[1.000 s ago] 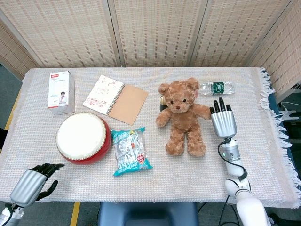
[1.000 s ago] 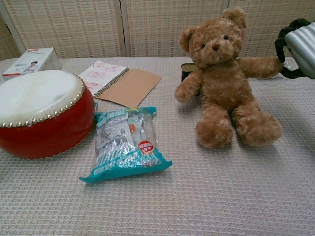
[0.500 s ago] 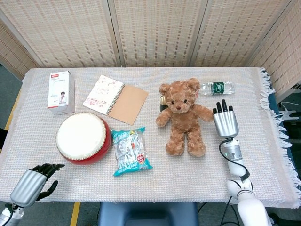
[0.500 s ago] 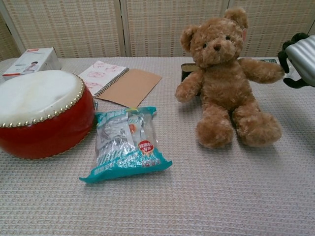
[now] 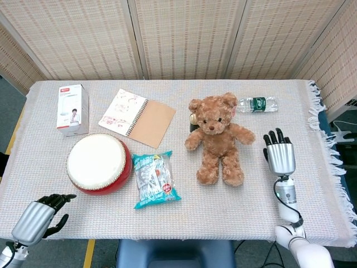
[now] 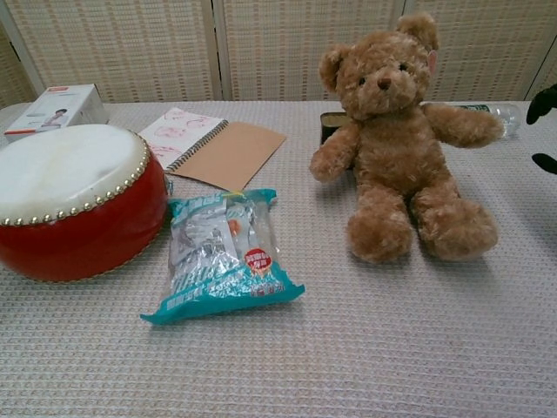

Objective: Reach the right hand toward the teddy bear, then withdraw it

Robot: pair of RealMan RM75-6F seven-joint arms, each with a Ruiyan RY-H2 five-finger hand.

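The brown teddy bear (image 5: pixel 216 137) (image 6: pixel 396 139) sits upright on the cloth, right of centre. My right hand (image 5: pixel 279 154) hovers to its right, clear of the bear's outstretched arm, fingers straight and pointing away from me, holding nothing. In the chest view only its black fingertips (image 6: pixel 544 104) show at the right edge. At the near left corner my left hand (image 5: pixel 42 216) hovers with fingers loosely curled and nothing in it; the chest view does not show it.
A red drum (image 5: pixel 99 163), a snack packet (image 5: pixel 155 178), a spiral notebook (image 5: pixel 138 117), a white box (image 5: pixel 72 109), a water bottle (image 5: pixel 256 104) and a small dark object (image 6: pixel 331 124) behind the bear lie on the table. The fringed cloth edge (image 5: pixel 326 134) runs along the right.
My right hand has drawn back from the bear's arm, moving right and toward me. The bear's arm has settled lower. The left hand has not moved.
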